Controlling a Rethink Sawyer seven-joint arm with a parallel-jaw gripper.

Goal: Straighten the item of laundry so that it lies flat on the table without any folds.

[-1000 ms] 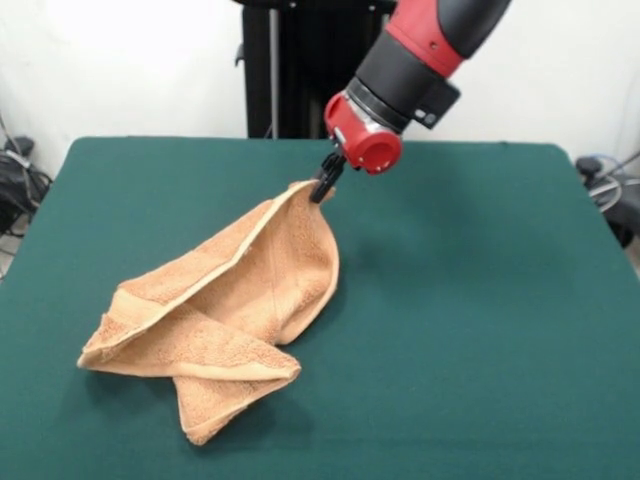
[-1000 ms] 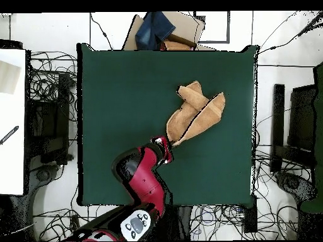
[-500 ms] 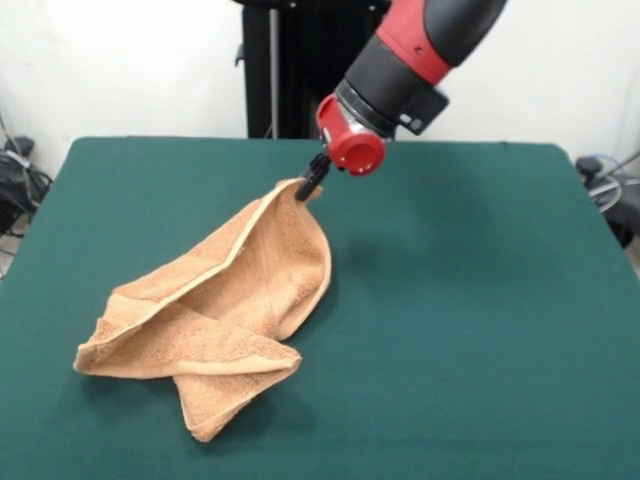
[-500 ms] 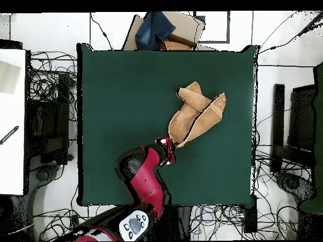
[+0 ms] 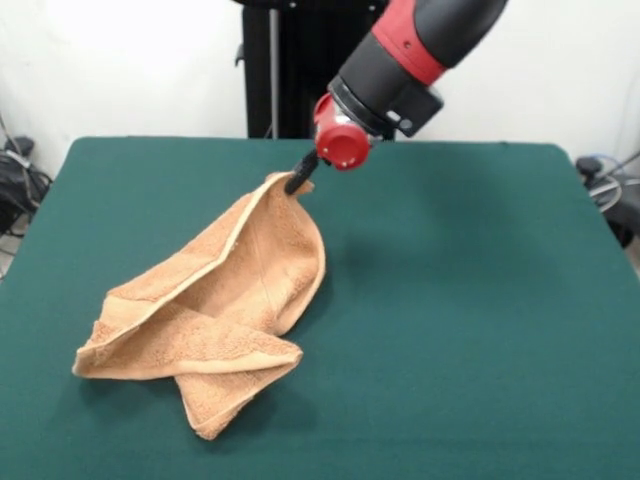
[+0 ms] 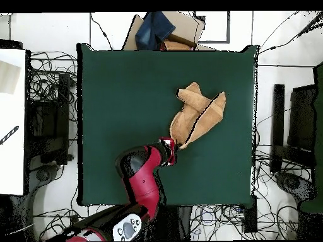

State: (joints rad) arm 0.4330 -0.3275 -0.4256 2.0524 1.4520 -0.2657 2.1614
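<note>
Jaws closed tight on one corner of the peach-orange towel (image 5: 215,300), just above centre in the front view, holding that corner lifted off the table (image 5: 480,300). Black gripper (image 5: 297,180) angled down and to the left from a red wrist cap, with the red and black arm (image 5: 410,55) running off to the upper right of that frame. From the pinched corner, cloth hanging and fanning down toward the lower left, pale hemmed edge along the upper-left side of the raised part. Lower part resting on the green felt in the lower left of the front view, folded over on itself in several layers, one flap pointing down toward the bottom edge, another toward the left.

In the overhead view, gripper (image 6: 171,150) just below centre, touching the lower tip of the towel (image 6: 197,113); cloth spread upward and to the right from there, bunched into two lobes in the upper right part of the table (image 6: 120,94), well inside its edges. Arm (image 6: 144,183) curving down to the bottom of that frame. Cables and dark equipment on the floor around the table; a cardboard box (image 6: 183,31) with blue cloth (image 6: 155,28) beyond the top edge.
</note>
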